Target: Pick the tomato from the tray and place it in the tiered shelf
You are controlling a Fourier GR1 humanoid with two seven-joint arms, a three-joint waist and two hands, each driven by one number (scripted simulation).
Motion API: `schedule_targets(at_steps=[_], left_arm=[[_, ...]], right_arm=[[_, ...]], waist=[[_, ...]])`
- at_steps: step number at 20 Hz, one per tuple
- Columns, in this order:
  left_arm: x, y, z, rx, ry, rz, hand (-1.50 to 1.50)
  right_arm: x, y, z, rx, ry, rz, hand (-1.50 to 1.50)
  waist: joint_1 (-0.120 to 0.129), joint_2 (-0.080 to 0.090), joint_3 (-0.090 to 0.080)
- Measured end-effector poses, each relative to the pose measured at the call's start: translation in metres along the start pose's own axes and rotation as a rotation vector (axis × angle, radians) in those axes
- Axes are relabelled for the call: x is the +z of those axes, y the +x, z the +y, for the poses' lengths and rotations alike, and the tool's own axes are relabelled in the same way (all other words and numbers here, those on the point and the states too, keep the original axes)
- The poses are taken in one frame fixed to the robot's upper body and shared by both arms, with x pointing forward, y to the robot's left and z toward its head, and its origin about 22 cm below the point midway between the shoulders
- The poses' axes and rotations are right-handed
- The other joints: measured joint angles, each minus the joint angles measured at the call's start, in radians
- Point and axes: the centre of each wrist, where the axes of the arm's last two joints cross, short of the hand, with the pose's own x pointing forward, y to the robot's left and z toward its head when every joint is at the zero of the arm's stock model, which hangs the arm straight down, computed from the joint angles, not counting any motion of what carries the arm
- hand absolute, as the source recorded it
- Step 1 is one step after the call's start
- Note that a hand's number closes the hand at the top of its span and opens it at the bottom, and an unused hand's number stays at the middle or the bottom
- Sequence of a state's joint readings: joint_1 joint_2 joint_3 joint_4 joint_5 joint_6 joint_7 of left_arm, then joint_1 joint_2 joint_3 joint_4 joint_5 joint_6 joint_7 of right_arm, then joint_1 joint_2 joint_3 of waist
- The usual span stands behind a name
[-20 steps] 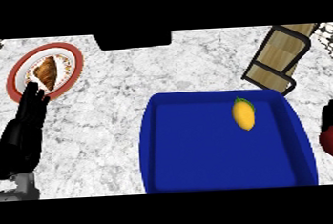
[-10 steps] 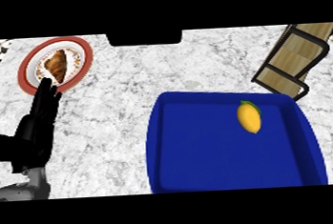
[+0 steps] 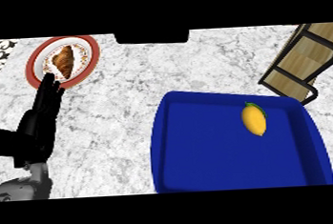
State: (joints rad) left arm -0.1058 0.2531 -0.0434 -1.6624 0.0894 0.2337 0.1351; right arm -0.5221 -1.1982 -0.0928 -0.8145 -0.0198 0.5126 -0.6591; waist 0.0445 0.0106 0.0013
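The yellow oval fruit with a green stem (image 3: pixel 254 120) lies in the far right part of the deep blue rectangular tray (image 3: pixel 164 133), well to the right of your black left hand (image 3: pixel 39 121) and not touching it. That hand holds nothing: its fingers are straight and together, and their tips show over the near rim of the red-rimmed round plate (image 3: pixel 32 69), which carries a brown croissant (image 3: pixel 64 61). The wooden, black-framed tiered shelf (image 3: pixel 311 54) stands beyond the tray, farthest right of the hand.

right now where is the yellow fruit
Head view, right side: the yellow fruit lies in the blue tray near its far right corner, close to the tiered shelf.
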Motion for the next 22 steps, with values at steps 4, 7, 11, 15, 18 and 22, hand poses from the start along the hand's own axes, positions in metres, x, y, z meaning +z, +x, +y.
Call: schedule_targets(at_steps=[4,7,11,15,18,22], left_arm=[[0.0,-0.001,0.0,0.002,-0.01,0.008,0.0],[-0.002,0.002,-0.001,0.003,-0.013,0.009,0.0],[-0.003,-0.001,-0.002,0.007,-0.016,0.007,0.0],[-0.001,-0.004,-0.007,0.004,-0.007,0.001,0.0],[-0.003,0.0,-0.008,0.006,-0.009,-0.003,0.0],[0.0,0.005,-0.005,0.005,-0.01,0.0,0.0]], right_arm=[[-0.021,-0.007,0.013,-0.03,-0.012,0.006,1.5],[-0.04,-0.015,0.03,-0.054,-0.023,-0.004,1.5],[-0.063,-0.02,0.048,-0.084,-0.037,-0.022,1.5],[-0.083,-0.025,0.069,-0.107,-0.052,-0.042,1.5],[-0.095,-0.028,0.086,-0.114,-0.052,-0.053,1.5],[-0.108,-0.026,0.095,-0.097,-0.046,-0.058,1.5]], waist=[[0.003,0.001,0.0],[0.007,0.003,0.0],[0.007,0.004,0.0],[0.006,0.005,0.0],[0.006,0.006,0.001],[0.009,0.006,0.001]])
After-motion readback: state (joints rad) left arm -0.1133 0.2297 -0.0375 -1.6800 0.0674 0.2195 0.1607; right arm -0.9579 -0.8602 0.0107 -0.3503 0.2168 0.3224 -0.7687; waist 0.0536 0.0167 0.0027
